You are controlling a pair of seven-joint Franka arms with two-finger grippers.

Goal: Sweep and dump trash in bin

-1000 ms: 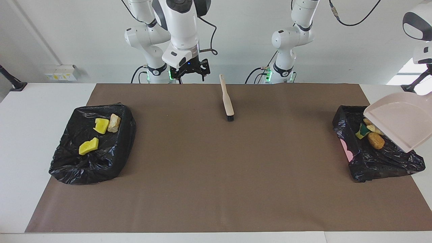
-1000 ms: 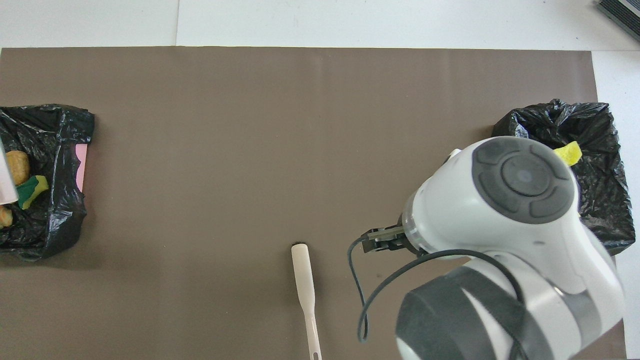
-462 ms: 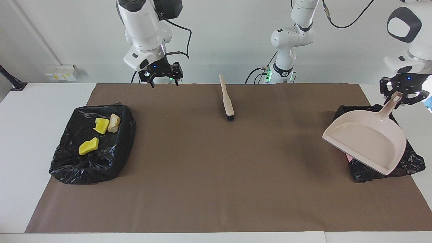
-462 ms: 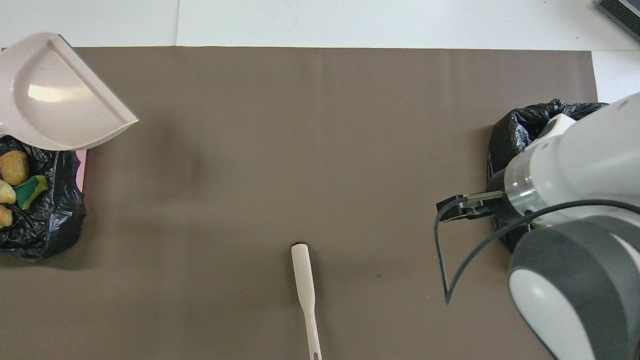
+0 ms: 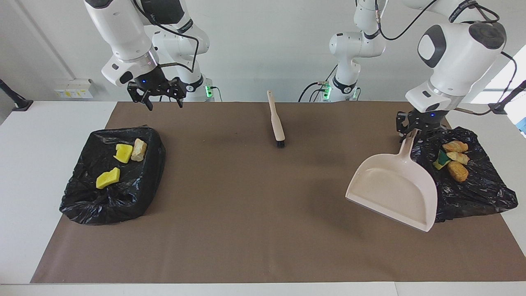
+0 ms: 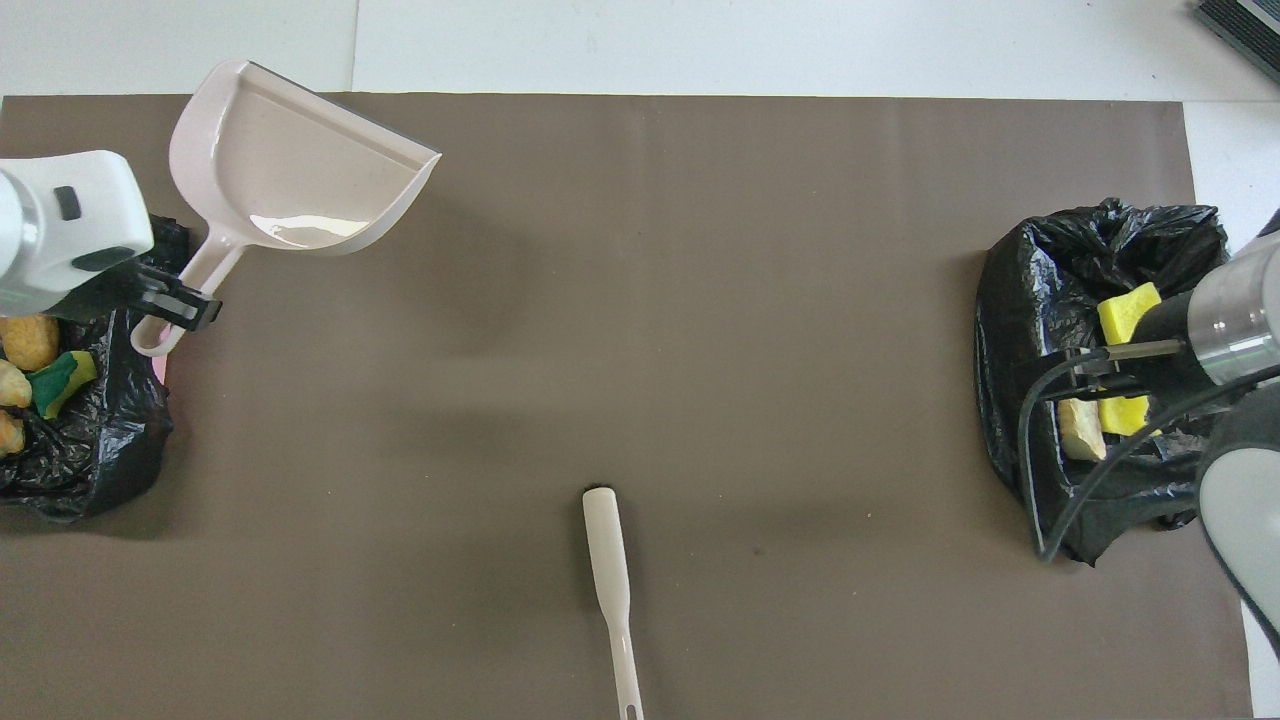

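Observation:
The trash lies in two black-bagged bins. Orange-tan lumps [image 5: 457, 170] [image 6: 28, 340] and a green-yellow sponge piece [image 5: 441, 160] sit in the bin [image 5: 472, 197] at the left arm's end. Two yellow sponge pieces [image 5: 108, 178] and a tan lump [image 5: 139, 149] sit in the bin [image 5: 115, 201] at the right arm's end. My left gripper [image 5: 413, 132] [image 6: 172, 306] is shut on the handle of the empty beige dustpan [image 5: 392, 190] [image 6: 300, 160], held tilted well above the mat beside its bin. My right gripper [image 5: 159, 101] hangs open and empty high above the other bin's inner side.
The beige brush [image 5: 276, 121] [image 6: 609, 560] lies on the brown mat [image 5: 254, 213] midway along the table, close to the robots, bristles pointing away from them. The right arm's wrist covers part of its bin [image 6: 1100, 250] in the overhead view.
The left arm swung the dustpan off its bin toward the table's middle and lowered it. The right arm moved from the centre toward its own end.

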